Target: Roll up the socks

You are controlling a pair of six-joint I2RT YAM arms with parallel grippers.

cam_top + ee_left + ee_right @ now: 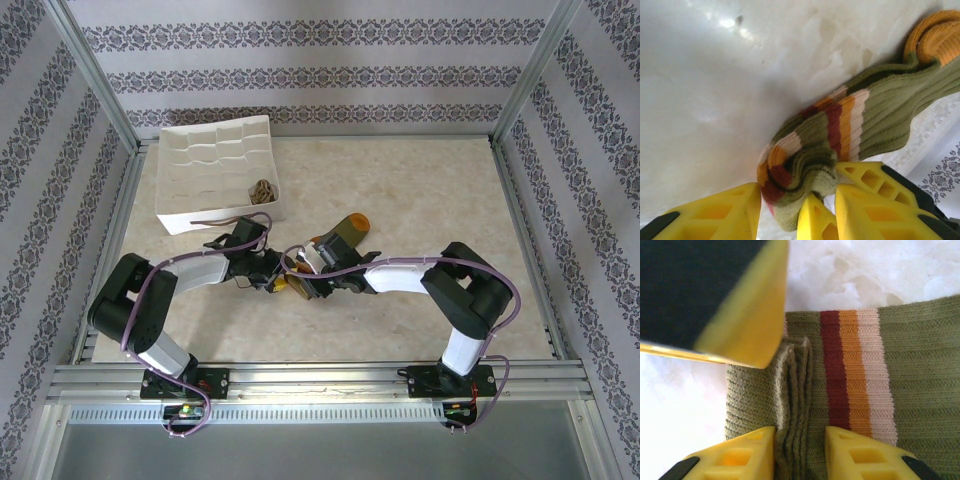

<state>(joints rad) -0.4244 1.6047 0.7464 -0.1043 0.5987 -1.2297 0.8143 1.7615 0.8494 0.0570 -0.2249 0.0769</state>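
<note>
The olive green sock lies mid-table, its orange toe pointing to the far right. Its striped cuff end is bunched and curled over. My left gripper is part open around that bunched cuff, its left finger against the fabric. My right gripper is part open around a narrow upright fold of the same sock, beside the maroon, orange and cream stripes. One right finger sits between the left jaws. The tan argyle sock lies rolled in the tray.
The white divided tray stands at the far left, its front wall close behind the left gripper. Patterned walls and metal posts enclose the table on three sides. Both arms reach inward and meet just left of centre.
</note>
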